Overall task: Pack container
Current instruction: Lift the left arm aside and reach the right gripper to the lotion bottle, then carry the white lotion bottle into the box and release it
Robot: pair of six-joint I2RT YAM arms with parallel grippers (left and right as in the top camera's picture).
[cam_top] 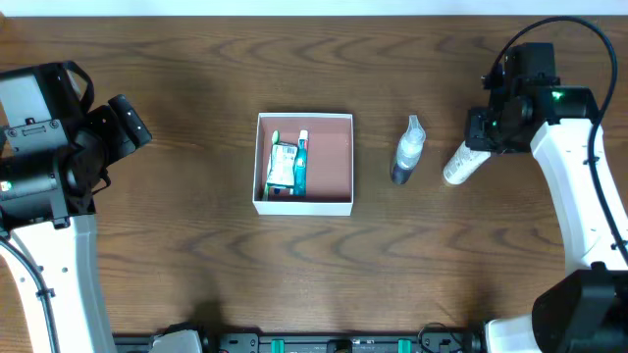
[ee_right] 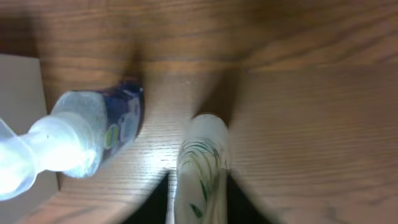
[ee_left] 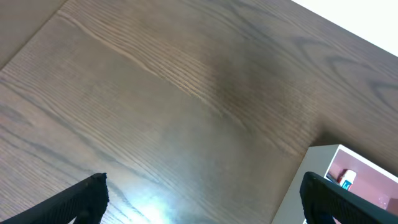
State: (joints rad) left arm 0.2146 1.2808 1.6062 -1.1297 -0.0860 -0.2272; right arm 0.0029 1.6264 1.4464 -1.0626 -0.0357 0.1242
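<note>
The container point(cam_top: 339, 204), a square white box with a reddish-brown inside, sits mid-table and holds a green-and-blue toiletry pack point(cam_top: 287, 167). Its corner shows in the left wrist view point(ee_left: 323, 163). A clear pump bottle with a dark base point(cam_top: 406, 153) lies to its right, also in the right wrist view point(ee_right: 93, 127). My right gripper point(cam_top: 484, 137) is shut on a white tube with green leaf print point(ee_right: 202, 168), which sticks out toward the lower left in the overhead view point(cam_top: 461, 165). My left gripper point(ee_left: 202, 196) is open and empty over bare table, left of the container.
The wooden table point(cam_top: 196, 265) runs out of view on the left and right. The left arm's body point(cam_top: 44, 137) sits at the far left. The right arm's white link point(cam_top: 579, 196) runs down the right edge.
</note>
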